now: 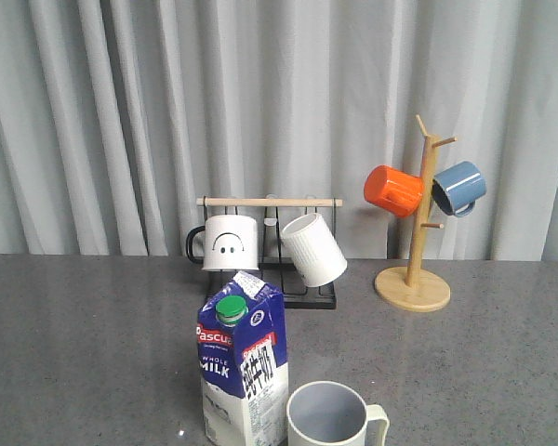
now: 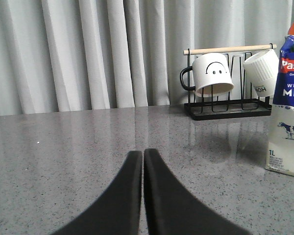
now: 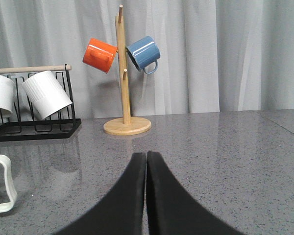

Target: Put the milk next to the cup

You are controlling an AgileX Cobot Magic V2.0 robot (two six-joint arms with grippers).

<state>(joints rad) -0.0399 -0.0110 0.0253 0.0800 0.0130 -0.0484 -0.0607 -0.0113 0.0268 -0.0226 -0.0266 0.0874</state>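
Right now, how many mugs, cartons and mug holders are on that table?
Mugs: 5 (smiley white, ribbed white, orange, blue, cream)
Milk cartons: 1
Mug holders: 2 (black rack, wooden tree)
Total: 8

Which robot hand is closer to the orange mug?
Probably the right gripper: the orange mug hangs just ahead of it. The left gripper sits past the milk, which hides most of the mug.

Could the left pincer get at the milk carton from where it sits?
Probably yes: the left pincer is shut, and only bare tabletop shows between it and the milk carton.
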